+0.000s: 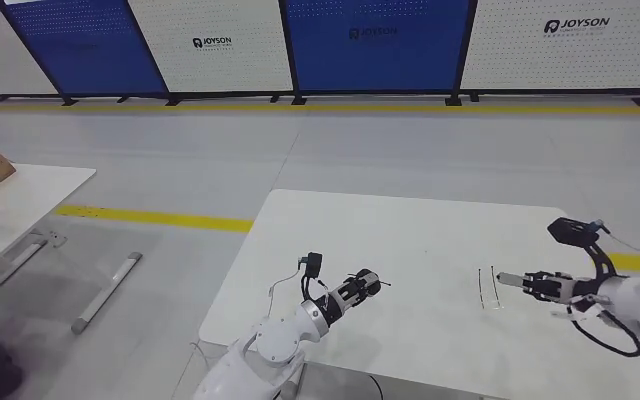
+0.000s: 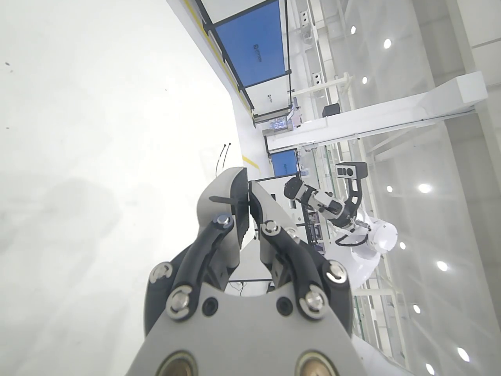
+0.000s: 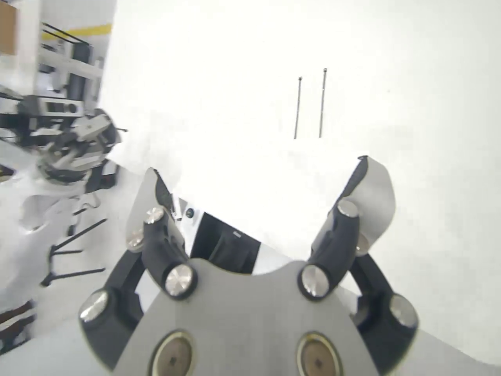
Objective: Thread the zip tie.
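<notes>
Status: early stage, by my reading. The left gripper (image 2: 247,191) is closed on a zip tie (image 2: 219,199). A short black end of the strap projects sideways from between the pads. I hold it above the near part of the table (image 1: 420,230), toward the robot's left edge.

No loop is visible. I cannot tell which end of the strap is clamped, or where its head sits.

The right gripper (image 3: 260,168) has its fingers spread wide and carries nothing. It hangs over the robot's right part of the table, well apart from the left gripper.

Two loose ties (image 3: 322,103) lie flat and parallel on the table, just beyond the right gripper's fingertips, untouched.

Remaining, as I judge it: grasp the free end with the right gripper, align it with the head, and feed it through.

Surface: plain white, matte. Room: grey floor (image 1: 200,160) with a yellow line (image 1: 150,216), blue and white partition panels (image 1: 378,45) behind, and a second table (image 1: 40,190) off to the side.
</notes>
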{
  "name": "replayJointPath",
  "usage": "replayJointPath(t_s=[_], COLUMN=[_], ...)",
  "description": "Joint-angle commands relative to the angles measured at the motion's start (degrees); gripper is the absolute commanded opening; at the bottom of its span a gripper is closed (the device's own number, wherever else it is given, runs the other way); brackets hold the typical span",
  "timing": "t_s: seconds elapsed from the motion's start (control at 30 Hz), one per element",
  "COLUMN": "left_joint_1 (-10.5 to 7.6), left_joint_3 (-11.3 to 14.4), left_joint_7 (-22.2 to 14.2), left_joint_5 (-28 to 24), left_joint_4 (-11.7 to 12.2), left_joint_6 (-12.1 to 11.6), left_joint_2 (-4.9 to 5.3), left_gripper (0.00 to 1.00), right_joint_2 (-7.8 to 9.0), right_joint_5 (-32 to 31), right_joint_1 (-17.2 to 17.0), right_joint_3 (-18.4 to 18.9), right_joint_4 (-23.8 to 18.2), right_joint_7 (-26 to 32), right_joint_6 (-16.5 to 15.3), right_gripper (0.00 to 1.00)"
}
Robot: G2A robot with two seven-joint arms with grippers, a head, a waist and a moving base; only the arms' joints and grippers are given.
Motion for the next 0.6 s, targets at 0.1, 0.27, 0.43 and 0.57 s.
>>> replayJointPath(t_s=[0.1,0.27,0.43,0.57], left_joint_1=[0.0,0.0,0.0,0.0], left_joint_3=[0.0,0.0,0.0,0.0], left_joint_7=[0.0,0.0,0.0,0.0], left_joint_5=[0.0,0.0,0.0,0.0], left_joint_4=[0.0,0.0,0.0,0.0], left_joint_6=[0.0,0.0,0.0,0.0], left_joint_2=[0.0,0.0,0.0,0.0], left_gripper=[0.0,0.0,0.0,0.0], right_joint_2=[1.51,2.09,2.09,2.09], right_joint_5=[-2.6,1.6,1.6,1.6], right_joint_1=[6.75,12.36,12.36,12.36], right_joint_3=[-10.71,-16.54,-16.54,-16.54], right_joint_4=[3.63,10.09,10.09,10.09], right_joint_7=[-0.02,-0.02,-0.02,-0.02], right_joint_6=[2.24,5.14,5.14,5.14], right_gripper=[1.0,1.0,1.0,1.0])
